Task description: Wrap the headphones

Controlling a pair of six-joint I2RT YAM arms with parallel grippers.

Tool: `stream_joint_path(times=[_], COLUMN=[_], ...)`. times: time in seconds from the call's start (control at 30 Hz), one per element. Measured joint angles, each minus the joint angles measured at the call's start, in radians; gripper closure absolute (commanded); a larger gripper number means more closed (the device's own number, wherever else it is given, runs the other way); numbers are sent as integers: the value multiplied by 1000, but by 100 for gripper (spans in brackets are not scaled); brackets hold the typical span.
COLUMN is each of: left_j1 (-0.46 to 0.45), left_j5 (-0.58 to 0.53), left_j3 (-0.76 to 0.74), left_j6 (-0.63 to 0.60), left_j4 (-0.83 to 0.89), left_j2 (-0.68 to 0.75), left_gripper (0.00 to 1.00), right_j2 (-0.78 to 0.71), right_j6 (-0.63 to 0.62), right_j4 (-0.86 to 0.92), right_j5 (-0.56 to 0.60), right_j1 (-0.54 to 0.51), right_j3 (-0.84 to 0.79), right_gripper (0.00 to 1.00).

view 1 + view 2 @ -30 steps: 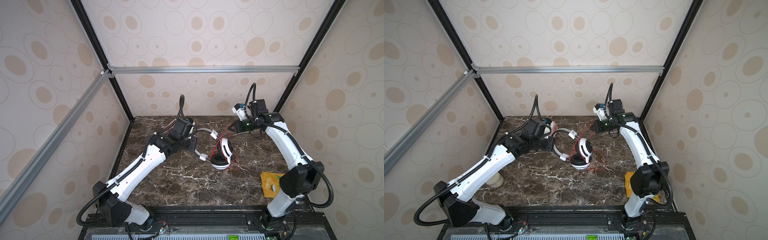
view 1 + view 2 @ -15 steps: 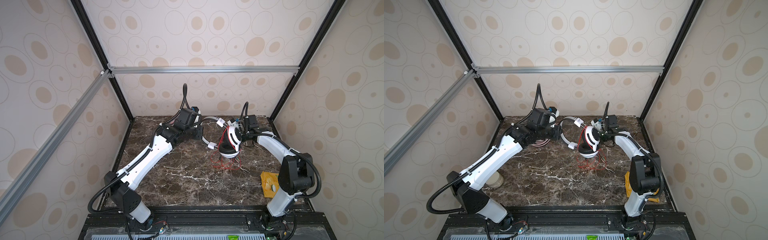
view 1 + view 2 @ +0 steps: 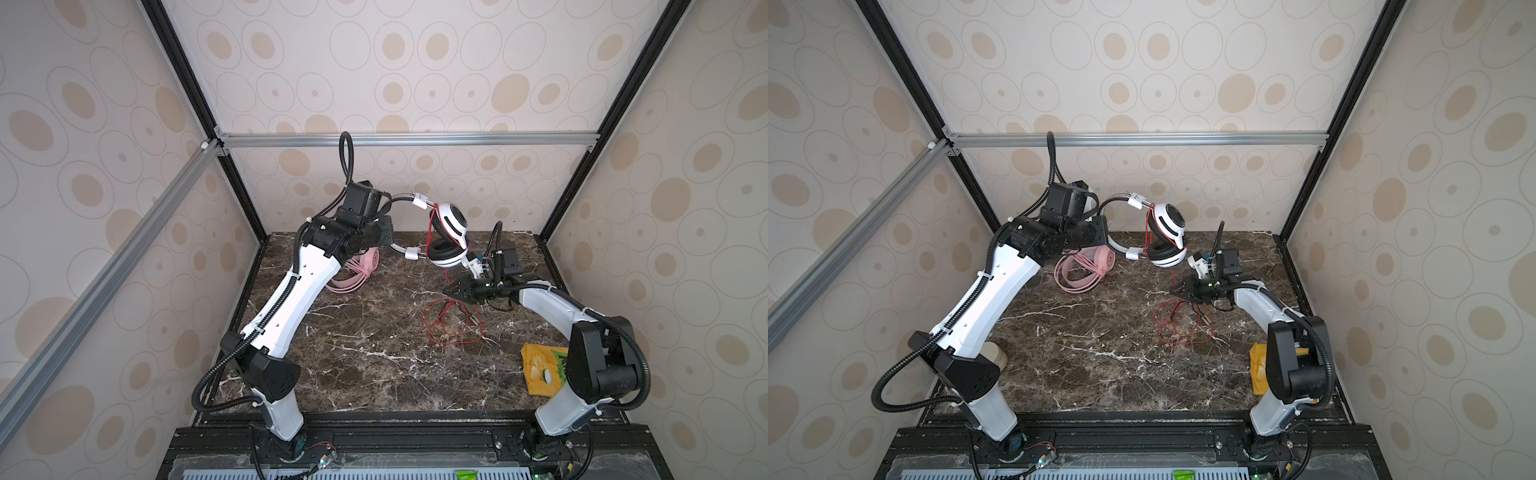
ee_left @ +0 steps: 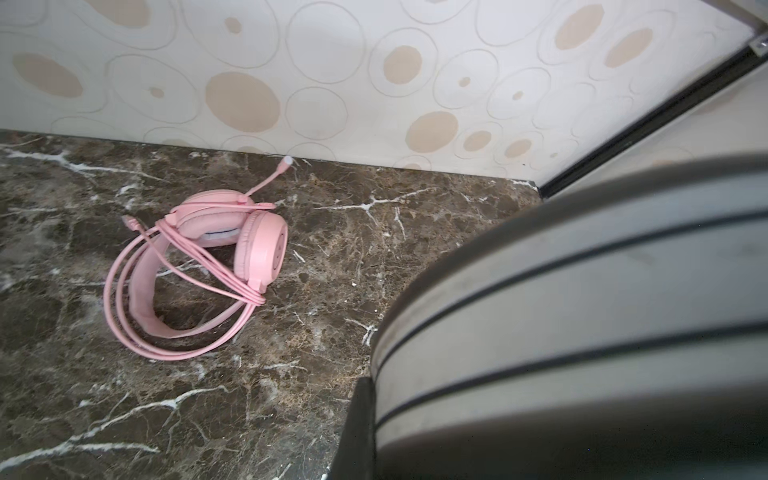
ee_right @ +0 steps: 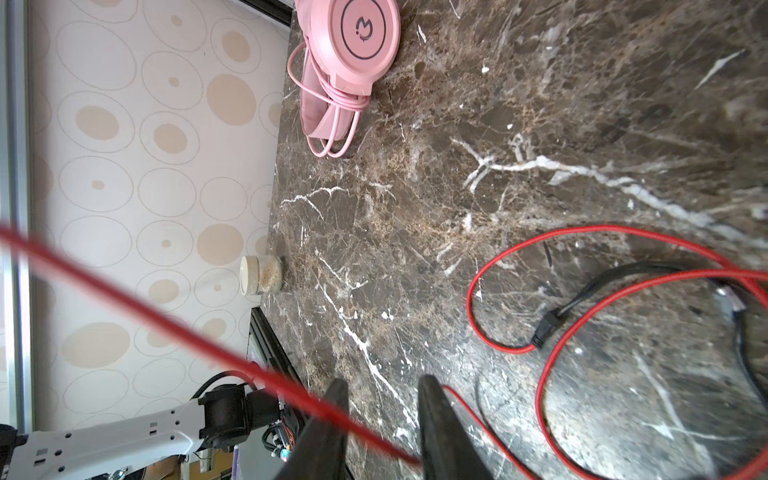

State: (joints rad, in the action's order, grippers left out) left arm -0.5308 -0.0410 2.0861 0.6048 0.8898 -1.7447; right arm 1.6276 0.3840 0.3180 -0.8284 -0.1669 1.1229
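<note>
The left claw (image 3: 384, 230) is pressed together on the silver headband (image 4: 582, 291) of the white headset (image 3: 451, 220), holding it in the air above the back edge of the table (image 3: 353, 365). Some red cable (image 3: 451, 328) runs down across the ear cups, but most of it lies in loose loops on the surface toward the right edge. The right claw (image 5: 380, 384) hovers low over those loops with its fingers spread. A strand crosses the gap, and nothing is pinched. The pink headset (image 4: 257, 245) lies near the back left corner, its cable already wound round it. The white one appears mid-wrap. Next, the right claw likely needs to close on the strand and carry it round the cups without snagging.
</note>
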Motion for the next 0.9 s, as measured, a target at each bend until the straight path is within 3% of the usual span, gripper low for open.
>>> stream_joint_path(times=[0.27, 0.5, 0.67, 0.9], left_j1=[9, 9, 9, 9], left_j5=[-100, -137, -150, -165], left_j3=[0, 0, 0, 0], left_j6=[72, 80, 80, 79], left_j4=[82, 87, 87, 88], left_j2=[-4, -4, -4, -4], left_gripper=[100, 100, 100, 100], right_j2=[-72, -62, -36, 45], right_j6=[-67, -54, -4, 134], right_j4=[35, 32, -23, -153], right_j5=[51, 69, 100, 201], right_j1=[2, -17, -79, -206], right_j3=[-13, -31, -71, -108], right_gripper=[64, 64, 56, 59])
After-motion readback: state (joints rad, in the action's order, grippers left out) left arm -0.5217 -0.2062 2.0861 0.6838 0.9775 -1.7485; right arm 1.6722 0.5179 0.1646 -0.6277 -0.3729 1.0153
